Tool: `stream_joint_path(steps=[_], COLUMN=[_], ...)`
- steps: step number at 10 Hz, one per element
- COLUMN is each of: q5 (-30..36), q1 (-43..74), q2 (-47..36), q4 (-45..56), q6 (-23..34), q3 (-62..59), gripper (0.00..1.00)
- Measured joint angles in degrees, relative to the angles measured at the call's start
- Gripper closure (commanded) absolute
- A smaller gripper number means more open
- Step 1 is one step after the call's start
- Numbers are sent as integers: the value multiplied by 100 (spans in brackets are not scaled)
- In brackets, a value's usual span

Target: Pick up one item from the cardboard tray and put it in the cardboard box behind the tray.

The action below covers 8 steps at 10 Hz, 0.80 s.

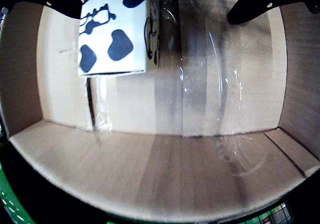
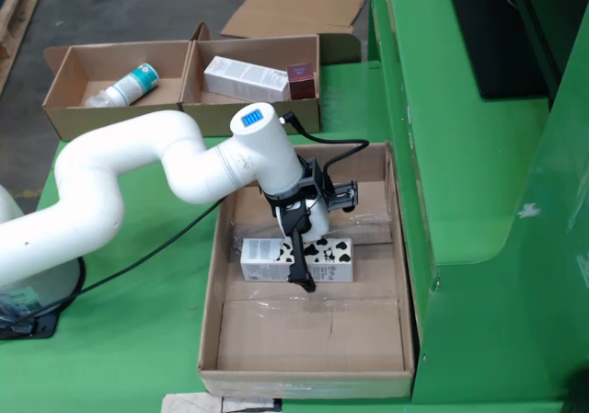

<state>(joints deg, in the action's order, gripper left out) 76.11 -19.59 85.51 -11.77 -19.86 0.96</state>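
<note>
From my remote seat, the cardboard tray [image 2: 219,289] shows bare floor toward its near wall, the cow-print carton [image 2: 336,260] lies flat mid-tray, and the gripper [image 2: 308,270] hangs over it, fingers wide, touching nothing.

Matt brown cardboard forms the tray [image 2: 213,303], its floor crossed by glossy clear tape [image 1: 200,84]. The cow-patterned carton [image 2: 296,258] is smooth printed paperboard. The arm [image 2: 138,169] is clad in glossy white plastic. The counter [image 2: 120,339] is painted smooth green.
</note>
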Motion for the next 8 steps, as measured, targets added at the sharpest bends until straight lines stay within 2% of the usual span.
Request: stream_joint_path(steps=[3,5,7,8], q5=[773,1283,1301,1301], q1=[8,17,17,17], q2=[-70,-79,-79,-79], q4=[747,844,844,844], q6=[0,0,0,0], q3=[-61,-53,-53,-53], gripper=[0,0,0,10])
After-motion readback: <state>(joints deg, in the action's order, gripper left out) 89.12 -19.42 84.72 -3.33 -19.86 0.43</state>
